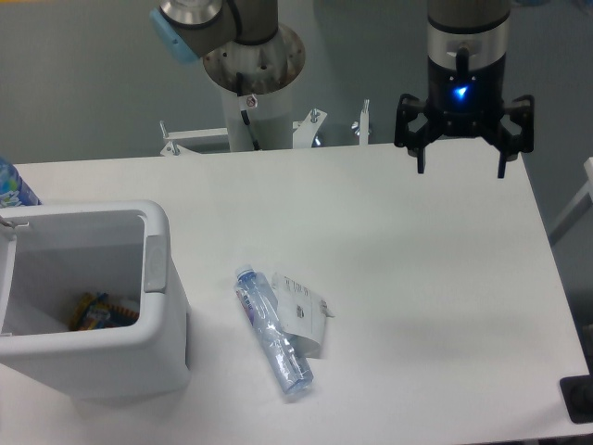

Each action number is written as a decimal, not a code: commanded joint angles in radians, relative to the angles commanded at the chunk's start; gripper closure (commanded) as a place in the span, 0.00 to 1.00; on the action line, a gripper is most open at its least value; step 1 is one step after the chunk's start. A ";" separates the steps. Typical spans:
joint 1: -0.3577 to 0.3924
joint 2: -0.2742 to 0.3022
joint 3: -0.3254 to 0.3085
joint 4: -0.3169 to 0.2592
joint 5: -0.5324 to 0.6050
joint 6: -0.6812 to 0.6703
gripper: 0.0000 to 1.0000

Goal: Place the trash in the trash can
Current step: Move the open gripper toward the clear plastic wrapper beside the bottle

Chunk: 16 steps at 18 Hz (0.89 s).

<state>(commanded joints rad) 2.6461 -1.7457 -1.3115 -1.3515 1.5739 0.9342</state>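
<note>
We see the hand (460,170) hovering with fingers spread apart and nothing in it, while the bottle (273,331) and paper (305,313) lie touching on the worktop (417,278), beside the trash can (153,306).

My arm (232,23) is silver-grey metal with a light blue cap on one joint, standing on a white column base (255,111). My gripper (460,165) is black, with two black fingers (419,139) and a glowing blue light on its body, below a grey wrist segment.
</note>
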 joint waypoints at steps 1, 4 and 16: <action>-0.002 0.000 -0.002 -0.002 0.000 0.000 0.00; -0.003 -0.003 0.000 0.003 0.000 0.000 0.00; -0.035 -0.043 -0.023 0.115 0.009 -0.286 0.00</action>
<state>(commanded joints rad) 2.6109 -1.7886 -1.3345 -1.2365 1.5831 0.6477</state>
